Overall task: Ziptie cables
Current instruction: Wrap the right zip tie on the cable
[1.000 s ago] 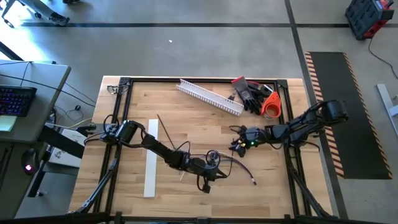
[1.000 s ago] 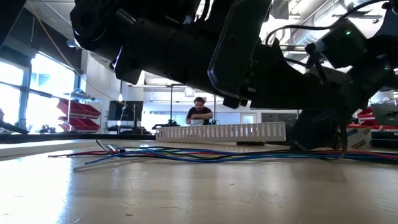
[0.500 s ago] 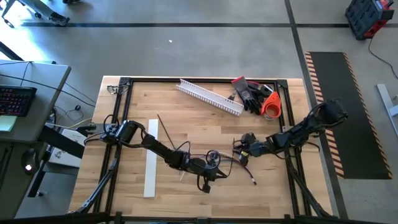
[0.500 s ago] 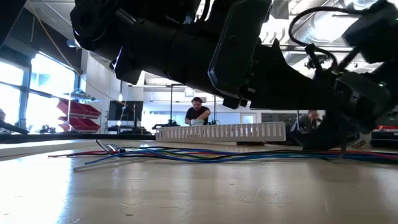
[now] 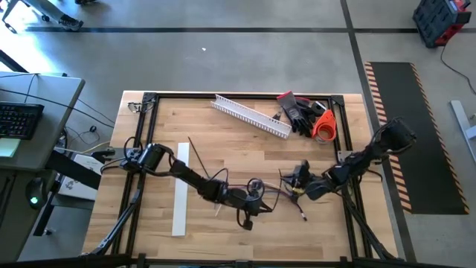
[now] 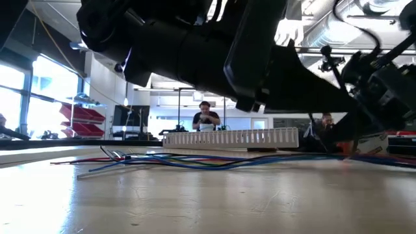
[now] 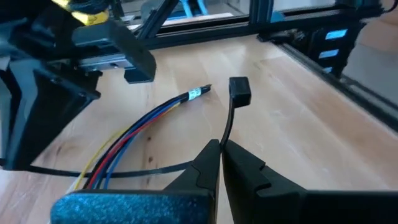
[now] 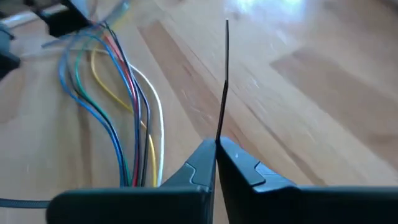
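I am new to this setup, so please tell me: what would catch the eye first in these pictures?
Both dark arms meet low over the front middle of the wooden table, above the bundle of coloured cables. The left gripper and the right gripper are each shut on a thin black zip tie. At the far edge lies a white slotted channel.

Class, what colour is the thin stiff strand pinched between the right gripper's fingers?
Black: the thin stiff strand in the right gripper shows best in the right wrist view.

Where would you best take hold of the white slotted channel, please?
Probably the white slotted channel at mid-length, from above, fingers spanning its narrow width: it lies long and diagonal, and the gloves crowd its right end.
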Controlling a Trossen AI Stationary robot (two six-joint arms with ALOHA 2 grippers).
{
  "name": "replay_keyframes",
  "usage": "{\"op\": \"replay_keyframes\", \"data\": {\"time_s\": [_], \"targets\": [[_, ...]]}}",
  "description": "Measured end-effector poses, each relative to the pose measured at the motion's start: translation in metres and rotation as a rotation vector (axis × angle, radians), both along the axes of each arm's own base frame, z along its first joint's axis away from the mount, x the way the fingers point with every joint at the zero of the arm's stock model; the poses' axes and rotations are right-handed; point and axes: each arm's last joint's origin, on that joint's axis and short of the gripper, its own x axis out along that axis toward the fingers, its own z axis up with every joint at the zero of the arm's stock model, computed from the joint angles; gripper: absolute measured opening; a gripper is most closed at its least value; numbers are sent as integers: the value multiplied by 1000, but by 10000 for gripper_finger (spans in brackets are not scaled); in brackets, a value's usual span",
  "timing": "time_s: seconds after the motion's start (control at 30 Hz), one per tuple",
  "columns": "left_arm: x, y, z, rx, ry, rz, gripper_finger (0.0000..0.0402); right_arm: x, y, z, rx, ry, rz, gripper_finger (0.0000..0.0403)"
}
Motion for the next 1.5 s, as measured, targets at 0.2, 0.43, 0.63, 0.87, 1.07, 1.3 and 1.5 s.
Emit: {"op": "replay_keyframes", "data": {"time_s": [0.2, 0.43, 0.63, 0.87, 1.07, 1.3, 1.5], "targets": [[0, 8, 17, -41, 28, 14, 0, 10, 32, 10, -191, -24, 79, 0], [2, 19, 34, -94, 27, -4, 0, 28, 73, 7, -480, 33, 102, 0], [2, 27, 28, -123, 100, 11, 0, 33, 97, -3, -594, 41, 94, 0], [1, 25, 27, -158, 131, -34, 0, 25, 109, -7, -653, 3, 83, 0], [1, 24, 27, -168, 134, -60, 0, 23, 111, -7, -648, 13, 115, 0], [1, 27, 27, -183, 139, -96, 0, 28, 114, -5, -683, 45, 215, 0], [1, 26, 27, -173, 140, -145, 0, 40, 108, -2, -738, 70, 245, 0]]}}
